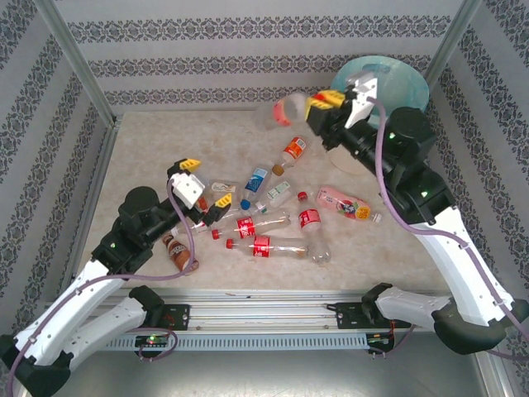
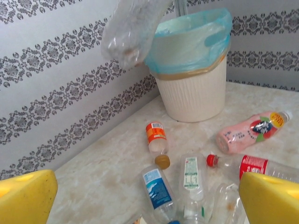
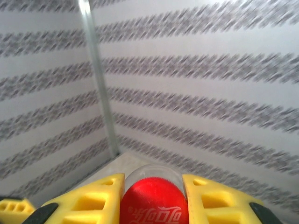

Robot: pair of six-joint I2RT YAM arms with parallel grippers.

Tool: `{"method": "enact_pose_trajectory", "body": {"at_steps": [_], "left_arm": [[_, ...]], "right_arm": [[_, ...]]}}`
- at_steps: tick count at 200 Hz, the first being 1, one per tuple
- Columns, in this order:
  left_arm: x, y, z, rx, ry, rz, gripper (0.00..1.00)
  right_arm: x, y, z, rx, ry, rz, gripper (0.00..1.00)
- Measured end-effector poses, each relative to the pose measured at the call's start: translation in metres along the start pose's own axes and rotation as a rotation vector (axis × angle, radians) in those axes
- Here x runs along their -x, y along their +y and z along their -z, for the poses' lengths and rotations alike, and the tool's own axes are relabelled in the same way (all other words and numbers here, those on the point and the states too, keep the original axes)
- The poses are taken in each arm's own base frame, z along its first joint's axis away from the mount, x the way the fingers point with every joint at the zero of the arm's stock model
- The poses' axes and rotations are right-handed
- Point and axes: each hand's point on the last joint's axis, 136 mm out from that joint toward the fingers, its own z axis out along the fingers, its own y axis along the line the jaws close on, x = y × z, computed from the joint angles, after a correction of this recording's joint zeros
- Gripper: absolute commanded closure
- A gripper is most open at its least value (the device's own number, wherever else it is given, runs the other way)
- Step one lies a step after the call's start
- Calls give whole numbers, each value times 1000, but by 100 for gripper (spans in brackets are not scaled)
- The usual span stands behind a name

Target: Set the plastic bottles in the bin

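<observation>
1. My right hand (image 3: 153, 183) is clamped tight on a red-labelled bottle (image 3: 154, 205), a yellow finger (image 3: 88, 200) pressed to each side of it. It's carried high, well clear of the table (image 1: 149, 149).
2. From overhead, that bottle (image 1: 285, 107) sticks out to the left of the right hand (image 1: 318, 102). The bin (image 1: 409, 74) sits on the other side, to the hand's right.
3. The left wrist view agrees: the bottle (image 2: 133, 28) hangs beside the bin's bagged rim (image 2: 187, 37), not over the mouth as far as I can judge.
4. The worry is that if I let go here, the bottle drops outside or clips the rim and bounces back among the others. I'd want it squarely over the opening first.
5. Second worry: the forearm is close to the bin, so a careless swing could shove or tip it.
6. My left hand (image 1: 208, 182) is spread wide and holding nothing, well above the table.
7. Ahead of it, between the fingers (image 2: 25, 196), lies a blue-labelled bottle (image 2: 158, 189), with a clear bottle touching alongside. An orange-labelled bottle (image 2: 155, 135) is further out and a pink bottle (image 2: 250, 133) off to the right.
8. With bottles packed that close, closing could pinch two or squirt one away.
</observation>
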Motion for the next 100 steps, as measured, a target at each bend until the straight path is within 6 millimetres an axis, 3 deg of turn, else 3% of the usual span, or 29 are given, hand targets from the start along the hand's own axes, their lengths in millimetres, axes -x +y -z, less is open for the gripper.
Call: {"method": "enact_pose_trajectory", "body": {"at_steps": [20, 44, 69, 100], "left_arm": [[12, 2, -19, -18, -3, 34, 0], [13, -1, -50, -63, 33, 93, 0], [13, -8, -76, -122, 55, 128, 0], [10, -15, -90, -169, 64, 141, 0]], "right_arm": [[20, -29, 0, -106, -35, 38, 100], [33, -71, -3, -248, -46, 76, 100], [37, -123, -8, -408, -26, 104, 100], [35, -184, -13, -579, 32, 113, 100]]}}
